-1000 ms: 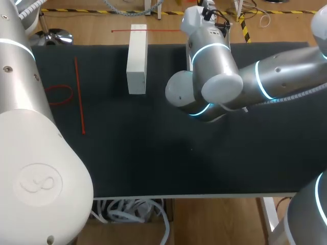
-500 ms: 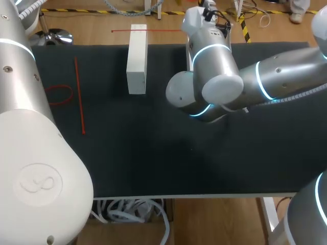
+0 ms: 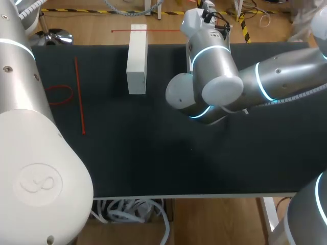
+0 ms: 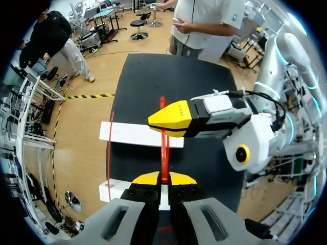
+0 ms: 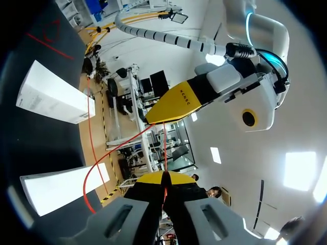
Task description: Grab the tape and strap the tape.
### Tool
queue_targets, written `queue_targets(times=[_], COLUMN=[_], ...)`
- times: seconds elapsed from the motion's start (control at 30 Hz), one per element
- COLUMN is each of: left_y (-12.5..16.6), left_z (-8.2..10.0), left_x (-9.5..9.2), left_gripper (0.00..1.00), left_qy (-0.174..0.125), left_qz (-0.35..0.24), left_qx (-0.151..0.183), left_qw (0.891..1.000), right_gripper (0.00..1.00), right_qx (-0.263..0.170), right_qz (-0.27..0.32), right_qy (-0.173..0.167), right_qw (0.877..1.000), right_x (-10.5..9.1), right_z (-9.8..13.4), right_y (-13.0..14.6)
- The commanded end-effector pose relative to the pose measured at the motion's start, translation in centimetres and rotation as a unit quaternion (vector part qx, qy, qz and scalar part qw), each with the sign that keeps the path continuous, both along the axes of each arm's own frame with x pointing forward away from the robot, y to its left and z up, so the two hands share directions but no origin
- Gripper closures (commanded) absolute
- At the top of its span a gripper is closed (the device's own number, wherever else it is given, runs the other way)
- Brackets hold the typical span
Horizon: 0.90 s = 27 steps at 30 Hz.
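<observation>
Left hand (image 4: 163,178) is clamped on the red tape (image 4: 164,150). Right hand (image 5: 164,177) is likewise closed on it. The tape runs straight between the two hands, crossing over a white block (image 4: 127,133) on the surface (image 4: 173,76). It is apparently kept tensioned for strapping.

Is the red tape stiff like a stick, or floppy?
Probably floppy: the red tape bends in a loose curve beside the right hand. It looks thin, so likely light. From the left hand it runs straight, perhaps only because it is pulled.
</observation>
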<state>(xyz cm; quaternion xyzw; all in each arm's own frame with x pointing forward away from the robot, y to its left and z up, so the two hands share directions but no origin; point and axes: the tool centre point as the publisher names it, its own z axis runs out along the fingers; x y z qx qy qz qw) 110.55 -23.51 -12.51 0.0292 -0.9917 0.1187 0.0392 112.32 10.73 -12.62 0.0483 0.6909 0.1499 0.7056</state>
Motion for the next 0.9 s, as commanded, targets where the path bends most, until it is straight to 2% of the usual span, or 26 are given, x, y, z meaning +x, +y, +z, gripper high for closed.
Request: queue_targets(times=[0.03, 0.9], left_y=[-0.1, -0.1], left_z=[0.2, 0.2], left_x=[0.1, 0.1], left_gripper=[1.0, 1.0], left_qy=[0.002, 0.002], left_qz=[0.0, 0.0], left_qx=[0.003, 0.003], left_qw=[1.0, 1.0], right_gripper=[1.0, 1.0], right_qx=[-0.002, 0.009], right_qz=[0.003, 0.034], right_qy=[0.005, 0.018], right_qw=[1.0, 0.999], right_x=[-0.3, 0.4], right_z=[0.2, -0.3], right_y=[0.1, 2.3])
